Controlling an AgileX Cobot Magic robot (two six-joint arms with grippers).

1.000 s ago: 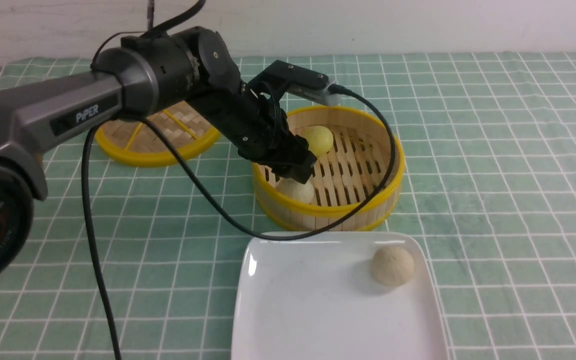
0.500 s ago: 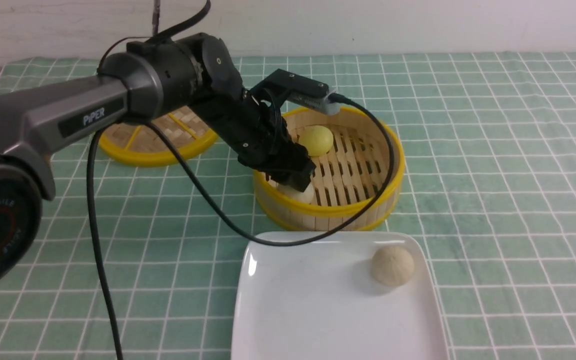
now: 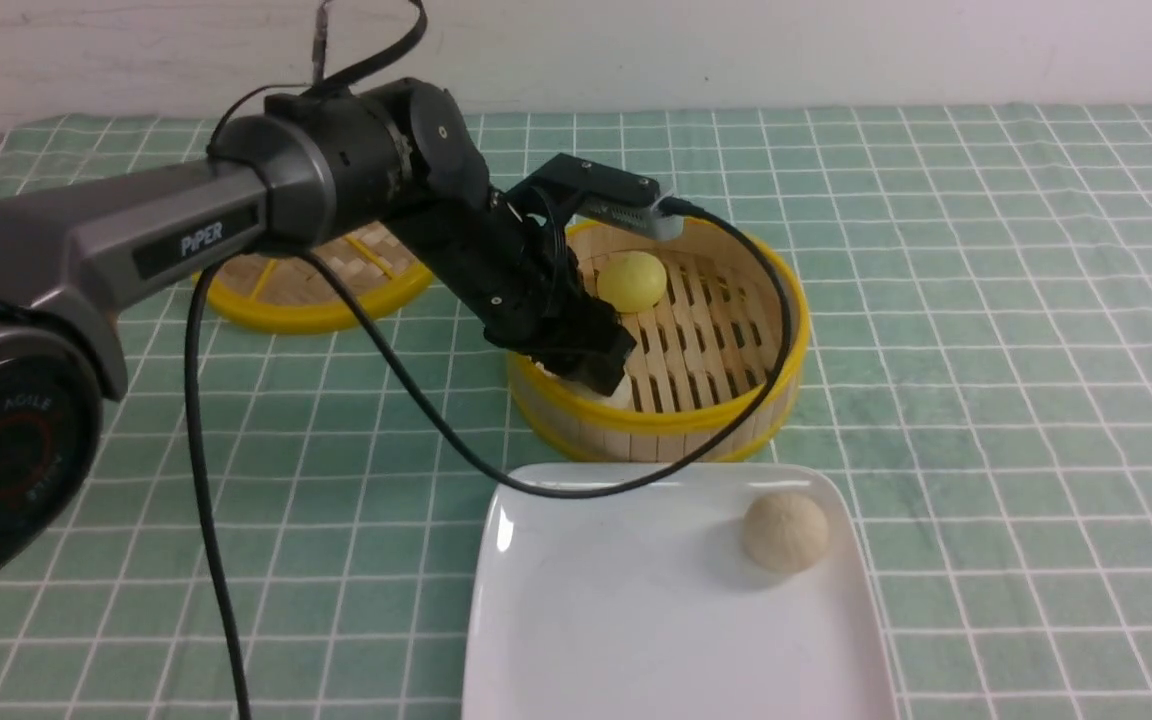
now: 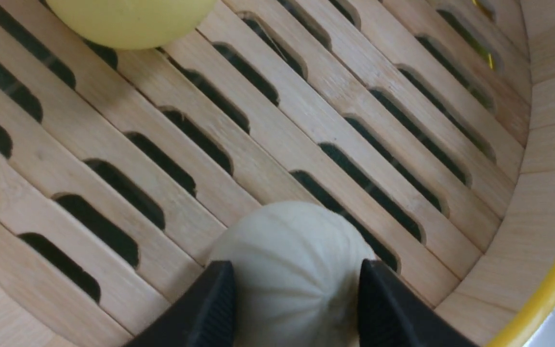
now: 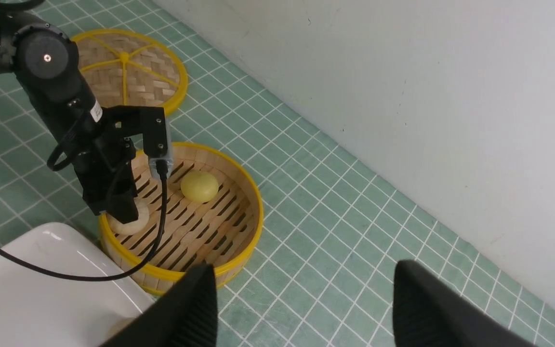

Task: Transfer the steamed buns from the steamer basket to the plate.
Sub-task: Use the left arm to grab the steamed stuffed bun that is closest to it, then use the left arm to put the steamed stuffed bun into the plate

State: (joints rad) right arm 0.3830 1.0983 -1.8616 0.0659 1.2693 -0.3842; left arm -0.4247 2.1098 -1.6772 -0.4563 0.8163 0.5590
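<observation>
The steamer basket (image 3: pixel 696 420) stands mid-table with a pale yellow bun (image 3: pixel 633 281) at its back. An off-white bun (image 4: pixel 292 250) rests on the slats at the basket's front-left, mostly hidden by the arm in the front view. My left gripper (image 4: pixel 297 270) reaches down into the basket, and its two black fingers (image 4: pixel 219 289) press both sides of that bun. A beige bun (image 3: pixel 784 532) lies on the white plate (image 3: pixel 636 620) in front of the basket. My right gripper (image 5: pixel 306 274) hovers high to the right, open and empty.
The flat woven lid (image 3: pixel 306 290) lies on the green checked cloth behind and left of the basket. The left arm's black cable (image 3: pixel 576 485) hangs over the basket's front rim and the plate's far edge. A white wall runs behind the table.
My left gripper has sunk lower into the basket over the off-white bun, and its jaws have narrowed onto it. The buns and the plate have stayed put.
</observation>
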